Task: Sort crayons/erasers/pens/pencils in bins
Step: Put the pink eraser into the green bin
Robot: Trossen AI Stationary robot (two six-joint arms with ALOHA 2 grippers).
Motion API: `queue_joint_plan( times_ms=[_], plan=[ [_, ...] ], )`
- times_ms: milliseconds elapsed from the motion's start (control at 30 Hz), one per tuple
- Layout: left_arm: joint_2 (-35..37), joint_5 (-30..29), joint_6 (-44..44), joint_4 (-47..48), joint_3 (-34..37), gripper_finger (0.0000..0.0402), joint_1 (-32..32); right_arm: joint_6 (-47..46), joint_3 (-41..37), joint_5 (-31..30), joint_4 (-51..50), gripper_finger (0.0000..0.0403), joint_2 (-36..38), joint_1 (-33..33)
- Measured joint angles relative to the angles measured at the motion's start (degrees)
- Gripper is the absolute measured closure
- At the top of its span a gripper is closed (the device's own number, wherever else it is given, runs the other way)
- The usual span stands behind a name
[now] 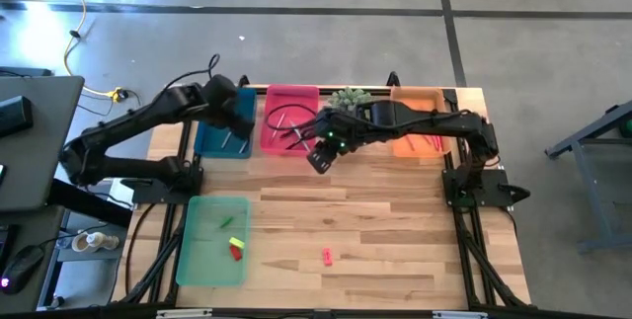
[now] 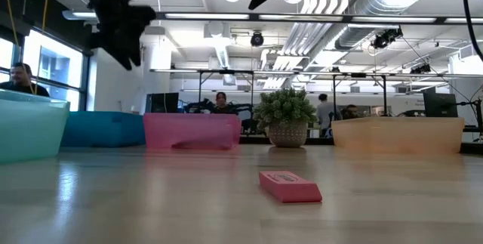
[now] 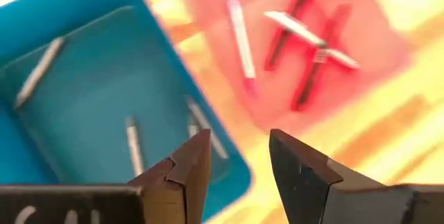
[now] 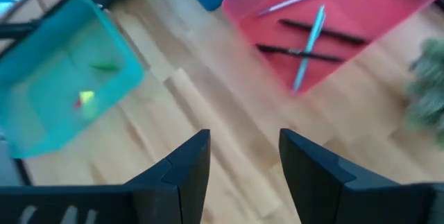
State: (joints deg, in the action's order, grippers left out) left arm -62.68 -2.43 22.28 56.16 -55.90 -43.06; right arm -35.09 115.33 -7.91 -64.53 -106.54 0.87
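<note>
Above the teal-blue bin (image 1: 209,141), which holds a few thin grey sticks (image 3: 132,144), my left gripper (image 3: 239,141) hangs open with nothing between its fingers. My right gripper (image 4: 244,141), also open and bare, hovers over the table just in front of the pink bin (image 1: 289,102), where several pens (image 4: 305,40) lie. A red eraser (image 1: 327,256) rests flat on the wood near the front edge, and the low view shows it close up (image 2: 290,186). The pale-green bin (image 1: 197,255) at front left holds a green piece, a yellow piece and a red piece (image 1: 236,250).
An orange bin (image 1: 420,97) with thin red sticks stands at the back right. A small potted plant (image 1: 348,98) sits between it and the pink bin, under my right arm. Bare wood stretches across the table's middle and front right.
</note>
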Motion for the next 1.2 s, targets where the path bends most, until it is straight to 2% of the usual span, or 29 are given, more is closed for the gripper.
queue_joint_plan(
  times_ms=[267, 567, 733, 1067, 1200],
  plan=[
    [7.89, 0.58, 1.56, 0.24, 0.00, 0.0264, 11.54, -14.97, 0.00, -0.44, 0.02, 0.0237, 0.00, -4.64],
    [11.41, 0.64, 2.64, 1.76, 0.00, 0.0264, 22.24, -29.44, 0.09, -0.82, 0.86, 0.0237, -2.44, -11.79],
    [11.51, 0.45, 2.54, 1.97, 0.00, 0.0264, 24.83, -36.56, 0.11, -0.55, 0.74, 0.0237, -5.35, -15.43],
    [11.51, 0.30, 1.09, 1.95, 0.00, 0.0264, 27.22, -48.99, 0.09, 5.05, 0.38, 0.0237, -11.66, -20.44],
    [11.51, 0.28, 1.09, 1.94, 0.00, 0.0264, 27.86, -54.30, 0.09, 5.45, 0.51, 0.0237, -13.31, -22.30]
  ],
)
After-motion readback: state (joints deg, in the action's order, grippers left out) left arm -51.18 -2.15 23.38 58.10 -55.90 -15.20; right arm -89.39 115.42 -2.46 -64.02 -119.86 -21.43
